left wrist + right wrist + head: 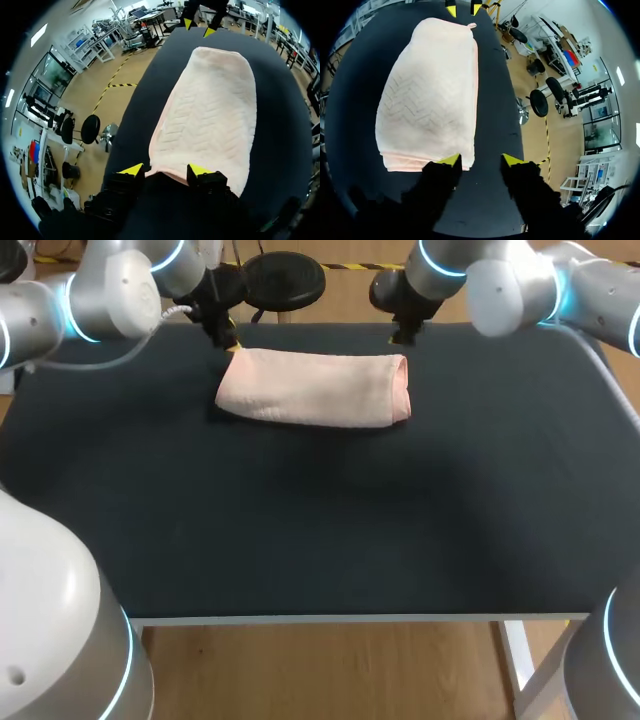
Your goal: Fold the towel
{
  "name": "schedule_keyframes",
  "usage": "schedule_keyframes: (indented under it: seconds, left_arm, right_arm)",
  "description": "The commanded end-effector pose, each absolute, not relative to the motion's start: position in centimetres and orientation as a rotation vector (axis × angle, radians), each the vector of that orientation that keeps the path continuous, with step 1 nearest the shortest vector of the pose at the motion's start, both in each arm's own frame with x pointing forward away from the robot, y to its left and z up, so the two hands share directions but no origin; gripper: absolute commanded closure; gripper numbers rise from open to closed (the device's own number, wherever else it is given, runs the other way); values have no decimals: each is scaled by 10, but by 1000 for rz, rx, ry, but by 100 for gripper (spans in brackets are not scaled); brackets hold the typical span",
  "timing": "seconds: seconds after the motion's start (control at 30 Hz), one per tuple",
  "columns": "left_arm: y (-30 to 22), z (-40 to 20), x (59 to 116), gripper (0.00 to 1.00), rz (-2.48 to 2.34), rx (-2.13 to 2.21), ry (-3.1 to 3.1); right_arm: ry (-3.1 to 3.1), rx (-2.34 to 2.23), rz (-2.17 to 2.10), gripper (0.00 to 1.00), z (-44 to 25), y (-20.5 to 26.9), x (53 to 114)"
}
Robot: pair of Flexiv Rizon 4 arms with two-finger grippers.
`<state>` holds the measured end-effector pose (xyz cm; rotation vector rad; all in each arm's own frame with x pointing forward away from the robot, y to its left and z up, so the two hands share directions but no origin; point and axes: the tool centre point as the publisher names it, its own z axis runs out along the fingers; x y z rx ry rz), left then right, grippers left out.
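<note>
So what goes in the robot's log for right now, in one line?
towel: folded, lying on table | left gripper: open at one end | right gripper: open at other end

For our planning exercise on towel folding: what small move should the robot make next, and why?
Probably lower the left gripper and shut it on the towel edge lying between its open fingers. The towel is a long folded strip on the table, neither gripper holds it, and the right gripper gap is mostly over bare table.
</note>
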<state>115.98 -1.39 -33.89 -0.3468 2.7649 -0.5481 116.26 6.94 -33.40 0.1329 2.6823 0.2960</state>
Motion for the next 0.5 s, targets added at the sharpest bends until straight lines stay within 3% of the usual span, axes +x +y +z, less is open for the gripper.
schedule_keyframes:
  seconds: [0.03,0.5]
  left_arm:
    - [-2,-319,1135,0,-619,-375,2741]
    - [12,-281,1116,0,-1152,-712,2670]
  right_arm:
    - [2672,113,346,0,-317,73,1143]
    - [2509,737,855,0,-280,86,1113]
